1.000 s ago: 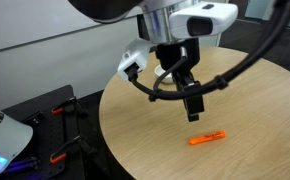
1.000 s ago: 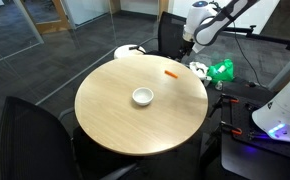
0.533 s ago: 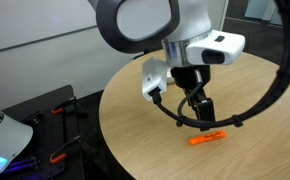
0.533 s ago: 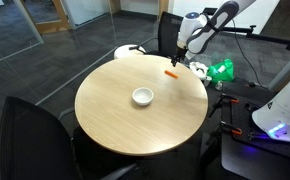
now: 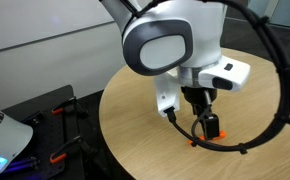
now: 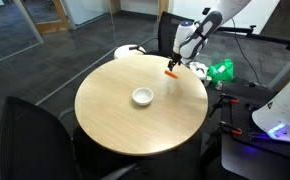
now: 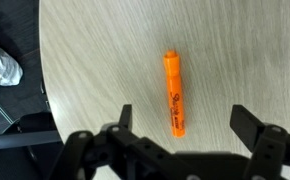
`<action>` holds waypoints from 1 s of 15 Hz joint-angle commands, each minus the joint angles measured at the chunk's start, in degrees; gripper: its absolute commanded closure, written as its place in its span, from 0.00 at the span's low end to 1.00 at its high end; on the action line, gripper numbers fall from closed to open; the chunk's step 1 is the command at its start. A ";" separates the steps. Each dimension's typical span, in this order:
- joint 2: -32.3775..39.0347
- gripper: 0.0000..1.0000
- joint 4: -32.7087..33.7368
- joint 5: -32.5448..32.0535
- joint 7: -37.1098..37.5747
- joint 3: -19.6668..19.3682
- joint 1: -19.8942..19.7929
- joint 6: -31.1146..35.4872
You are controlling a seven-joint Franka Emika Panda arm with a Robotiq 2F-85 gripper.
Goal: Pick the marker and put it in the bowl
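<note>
The marker (image 7: pixel 174 93) is a slim bright orange stick lying flat on the round wooden table (image 7: pixel 105 60). In the wrist view it lies between my spread fingers, one end down near the gripper body. My gripper (image 7: pixel 185 125) is open and empty, just above the marker. In an exterior view the gripper (image 5: pixel 209 127) covers most of the marker, with only a bit of orange showing (image 5: pixel 194 141). The marker (image 6: pixel 171 73) lies near the table's far edge under the gripper (image 6: pixel 174 63). The white bowl (image 6: pixel 142 96) sits near the table's middle, well apart.
A black chair (image 6: pixel 30 125) stands at the table's near side and another (image 6: pixel 169 30) behind the far side. A green object (image 6: pixel 221 70) and a white robot base (image 6: pixel 281 110) are beyond the table edge. A black cable (image 5: pixel 280 90) loops around my wrist.
My gripper has come down over the marker, from above and beside it to right above it. The marker and bowl have not moved.
</note>
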 commanded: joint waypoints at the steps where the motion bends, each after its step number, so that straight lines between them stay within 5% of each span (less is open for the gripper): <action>1: 2.97 0.00 4.69 2.42 -4.47 1.55 -1.88 -2.82; 15: 11.25 0.00 14.88 3.49 -8.49 4.06 -5.22 -9.18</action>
